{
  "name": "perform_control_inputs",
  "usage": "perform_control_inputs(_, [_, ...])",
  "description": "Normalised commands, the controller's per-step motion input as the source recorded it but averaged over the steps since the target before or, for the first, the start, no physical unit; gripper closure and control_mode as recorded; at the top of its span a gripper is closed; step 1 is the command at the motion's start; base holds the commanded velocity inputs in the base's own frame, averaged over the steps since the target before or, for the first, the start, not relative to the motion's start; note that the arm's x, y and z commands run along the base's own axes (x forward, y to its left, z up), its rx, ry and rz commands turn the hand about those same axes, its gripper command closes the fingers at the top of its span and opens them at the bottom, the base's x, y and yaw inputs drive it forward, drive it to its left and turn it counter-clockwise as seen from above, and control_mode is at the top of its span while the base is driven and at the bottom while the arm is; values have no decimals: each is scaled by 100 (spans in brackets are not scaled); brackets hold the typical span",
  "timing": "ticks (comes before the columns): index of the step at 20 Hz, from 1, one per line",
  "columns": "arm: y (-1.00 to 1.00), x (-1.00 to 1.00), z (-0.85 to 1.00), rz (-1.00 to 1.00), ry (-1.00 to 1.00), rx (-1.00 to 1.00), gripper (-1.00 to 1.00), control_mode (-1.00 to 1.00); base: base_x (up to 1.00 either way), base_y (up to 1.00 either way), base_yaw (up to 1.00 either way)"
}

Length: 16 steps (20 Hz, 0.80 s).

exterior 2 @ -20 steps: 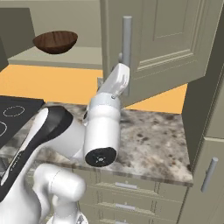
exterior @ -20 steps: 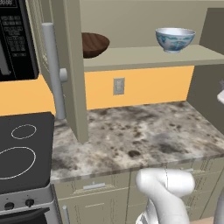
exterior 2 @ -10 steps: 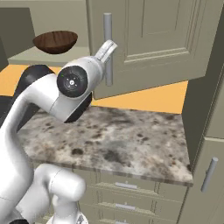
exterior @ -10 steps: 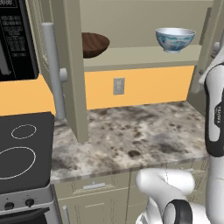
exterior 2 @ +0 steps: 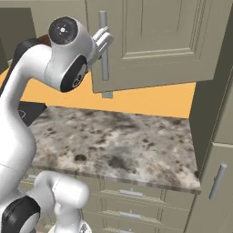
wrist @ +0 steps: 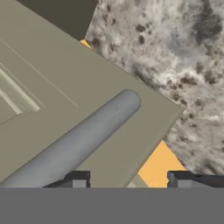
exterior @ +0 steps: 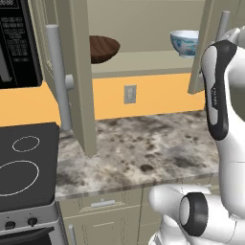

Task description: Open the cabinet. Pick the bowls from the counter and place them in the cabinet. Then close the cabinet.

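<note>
Both doors of the cabinet (exterior 2: 159, 41) stand open. On its shelf sit the dark-brown bowl (exterior: 103, 48) and the white and light-blue bowl (exterior: 184, 42). My gripper (exterior 2: 103, 36) is up at the right door's silver bar handle (exterior 2: 104, 54). In the hand view the handle (wrist: 87, 135) runs slanting past my left fingertip (wrist: 76, 178). My gripper (wrist: 129, 178) is open, with a gap between the bar and the right fingertip. The speckled counter (exterior: 143, 148) lies bare below.
The left door (exterior: 79, 72) juts out over the counter with its long handle (exterior: 55, 76). A black stove top (exterior: 24, 162) and a microwave (exterior: 14, 43) are at the left. A wall outlet (exterior: 129, 94) is on the orange backsplash. Drawers (exterior 2: 127, 200) sit under the counter.
The arm has swung up beside the right door. The door and its handle have shifted left in both base views, so it has turned partway. The fingers have narrowed.
</note>
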Motion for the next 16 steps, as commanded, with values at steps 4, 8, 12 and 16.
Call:
perform_control_inputs(4, [0,59,-99,0,-14,0,-100,-100,0,0,0])
perform_control_inputs(8, [0,68,-94,0,-28,0,-100,-100,0,0,0])
perform_control_inputs(12, [0,89,-49,0,-13,0,-100,-100,0,0,0])
perform_control_inputs(16, [0,100,-15,0,0,0,-100,-100,0,0,0])
